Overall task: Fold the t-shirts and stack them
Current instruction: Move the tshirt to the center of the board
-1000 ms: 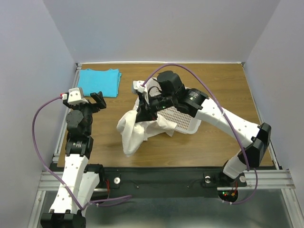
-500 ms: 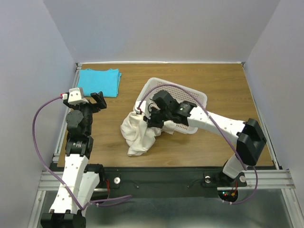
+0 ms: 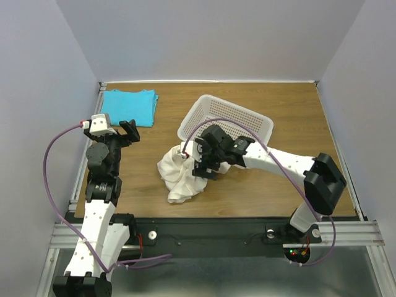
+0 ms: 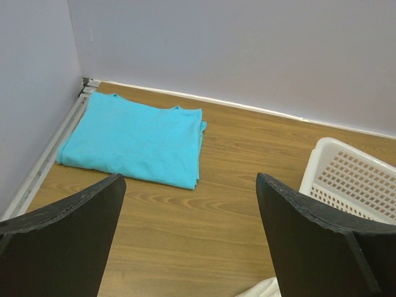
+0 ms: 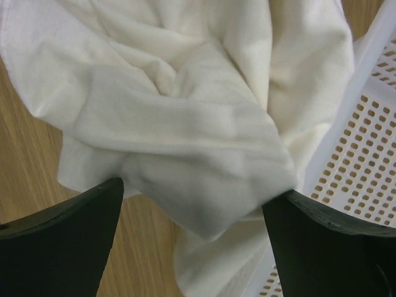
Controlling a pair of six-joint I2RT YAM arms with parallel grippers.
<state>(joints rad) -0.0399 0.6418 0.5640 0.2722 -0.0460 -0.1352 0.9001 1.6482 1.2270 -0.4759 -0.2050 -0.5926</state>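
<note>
The turquoise t-shirt point(image 3: 130, 105) lies folded flat at the back left corner, also seen in the left wrist view point(image 4: 133, 139). The cream t-shirt point(image 3: 178, 177) sits crumpled in a heap on the table's middle, just in front of the white basket point(image 3: 229, 120). My right gripper point(image 3: 199, 162) hangs low over the heap's right side. Its jaws stand wide open around a fold of the cream t-shirt point(image 5: 185, 142), gripper point(image 5: 193, 232). My left gripper point(image 3: 127, 132) is open and empty, raised near the left edge, gripper point(image 4: 190, 235).
The white perforated basket point(image 5: 371, 142) stands right beside the cream heap, its rim touching the cloth. Basket point(image 4: 356, 179) lies to the right of the left gripper. Walls close the table at the back and both sides. A metal rail point(image 3: 83, 167) runs along the left edge.
The right gripper came down and toward the front with the cream shirt, setting it on the table, then its jaws opened. The basket settled further back. The left arm has not moved.
</note>
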